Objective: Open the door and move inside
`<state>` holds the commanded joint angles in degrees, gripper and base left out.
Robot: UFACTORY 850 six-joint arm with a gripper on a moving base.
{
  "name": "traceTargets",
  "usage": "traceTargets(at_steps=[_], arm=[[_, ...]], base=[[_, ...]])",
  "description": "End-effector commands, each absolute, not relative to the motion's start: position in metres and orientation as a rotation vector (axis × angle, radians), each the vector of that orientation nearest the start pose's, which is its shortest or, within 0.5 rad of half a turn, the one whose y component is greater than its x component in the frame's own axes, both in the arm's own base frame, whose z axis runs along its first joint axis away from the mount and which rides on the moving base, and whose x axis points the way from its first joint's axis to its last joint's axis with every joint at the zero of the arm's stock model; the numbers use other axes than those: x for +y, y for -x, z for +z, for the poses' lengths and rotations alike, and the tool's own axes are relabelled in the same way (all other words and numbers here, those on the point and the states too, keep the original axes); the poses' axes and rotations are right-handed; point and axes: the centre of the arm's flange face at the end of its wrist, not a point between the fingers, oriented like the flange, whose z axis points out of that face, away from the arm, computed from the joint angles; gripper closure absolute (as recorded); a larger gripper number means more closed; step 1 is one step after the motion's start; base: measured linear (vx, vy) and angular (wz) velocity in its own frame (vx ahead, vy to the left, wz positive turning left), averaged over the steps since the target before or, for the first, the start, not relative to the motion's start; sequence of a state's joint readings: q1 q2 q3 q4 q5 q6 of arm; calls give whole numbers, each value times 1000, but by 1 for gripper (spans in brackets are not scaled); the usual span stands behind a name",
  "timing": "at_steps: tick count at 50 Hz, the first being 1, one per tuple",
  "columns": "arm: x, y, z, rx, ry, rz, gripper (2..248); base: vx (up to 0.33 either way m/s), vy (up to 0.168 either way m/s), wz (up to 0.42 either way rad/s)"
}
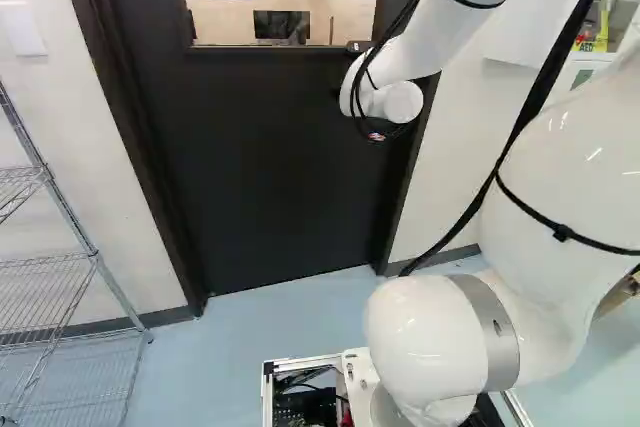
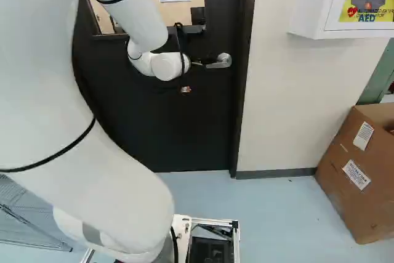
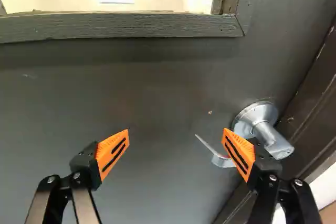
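The claw stands spread before the door, the lever handle lying off toward the door frame, its free end reaching crosswise behind one finger, so the claw probably needs to shift frameward before closing

Arm raised, bent at top of view; forearm slopes down and ahead to wrist. Gripper aimed ahead, fingers spread wide, orange pads well apart.
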<state>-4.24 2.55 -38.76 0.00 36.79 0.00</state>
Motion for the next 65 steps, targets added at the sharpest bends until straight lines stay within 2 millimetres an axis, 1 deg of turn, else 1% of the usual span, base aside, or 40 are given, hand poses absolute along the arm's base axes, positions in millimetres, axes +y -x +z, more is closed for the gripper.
traceTargets(at_steps=[26, 41, 65], arm=[[-35, -467, 489, 94, 2526, -1941, 3], [-45, -477, 473, 120, 2566, -1904, 3], [-46, -482, 447, 126, 2615, -1834, 3]], base=[[0, 0, 0], [0, 0, 0], [0, 0, 0]])
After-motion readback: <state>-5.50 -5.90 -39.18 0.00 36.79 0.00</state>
